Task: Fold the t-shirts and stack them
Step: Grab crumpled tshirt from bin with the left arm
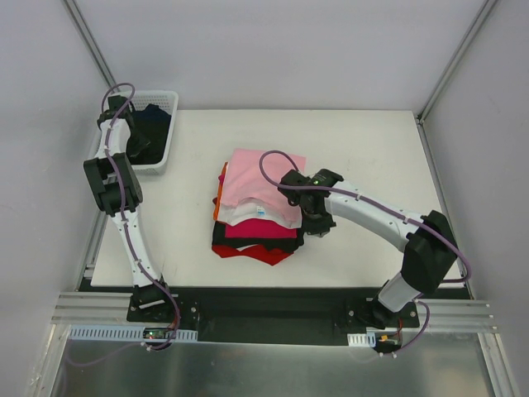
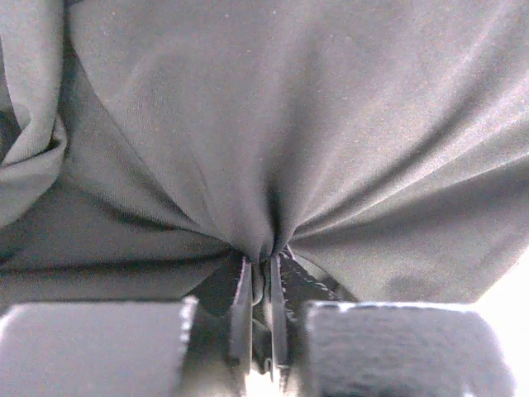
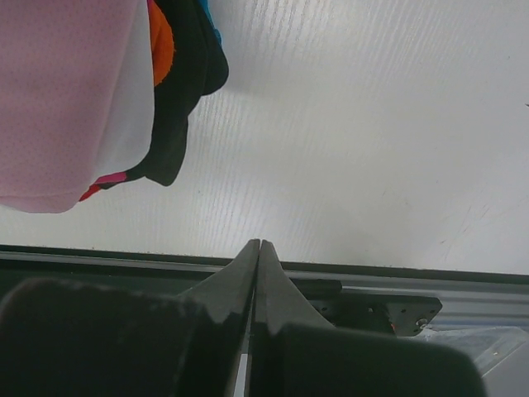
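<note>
In the basket [image 1: 169, 136] at the far-left corner of the table [image 1: 372, 149], the left gripper [image 2: 260, 273] pinches a fold of the dark navy t-shirt [image 2: 289, 124], while the right gripper [image 3: 258, 248], fingers pressed together and empty, hangs at the right edge of the folded stack [image 1: 256, 194], with open tabletop stretching to the right and far edges.

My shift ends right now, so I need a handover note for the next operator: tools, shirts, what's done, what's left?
Left tool: shut on the dark t-shirt, inside the white basket.
Right tool: shut, empty, beside the stack.
Done: folded shirts stacked mid-table, pink t-shirt on top.
Left: lift the dark t-shirt out, fold it, add it to the stack.
</note>
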{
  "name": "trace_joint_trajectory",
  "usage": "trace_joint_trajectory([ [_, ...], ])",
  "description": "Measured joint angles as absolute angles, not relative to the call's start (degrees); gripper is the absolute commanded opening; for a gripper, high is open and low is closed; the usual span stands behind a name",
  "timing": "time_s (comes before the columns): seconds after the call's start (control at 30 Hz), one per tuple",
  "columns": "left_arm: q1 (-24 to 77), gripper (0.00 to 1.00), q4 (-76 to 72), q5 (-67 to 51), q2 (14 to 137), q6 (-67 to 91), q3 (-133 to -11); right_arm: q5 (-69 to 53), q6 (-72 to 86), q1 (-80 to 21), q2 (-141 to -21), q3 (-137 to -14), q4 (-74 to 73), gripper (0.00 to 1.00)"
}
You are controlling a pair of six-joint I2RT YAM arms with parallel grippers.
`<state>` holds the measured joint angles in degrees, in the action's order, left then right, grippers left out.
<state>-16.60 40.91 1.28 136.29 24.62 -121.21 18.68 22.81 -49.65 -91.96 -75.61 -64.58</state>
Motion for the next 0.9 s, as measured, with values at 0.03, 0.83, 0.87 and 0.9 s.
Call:
trace_joint_trajectory([
  [0.03,-16.6,0.00,40.9,1.2,136.3,24.5,-121.2,18.7,23.0,-49.6,-92.0,-75.6,-64.7,0.01],
  [0.83,-13.3,0.00,40.3,0.0,106.2,26.2,-111.6,20.4,19.5,-49.6,-91.9,-82.7,-67.3,0.01],
  [0.87,-11.8,0.00,40.6,-0.4,101.0,26.1,-110.0,20.4,19.4,-49.6,-91.8,-82.7,-67.3,0.01],
  [0.9,-10.7,0.00,40.4,-0.7,99.4,26.1,-109.2,20.4,19.6,-49.7,-91.5,-82.6,-67.1,0.01],
])
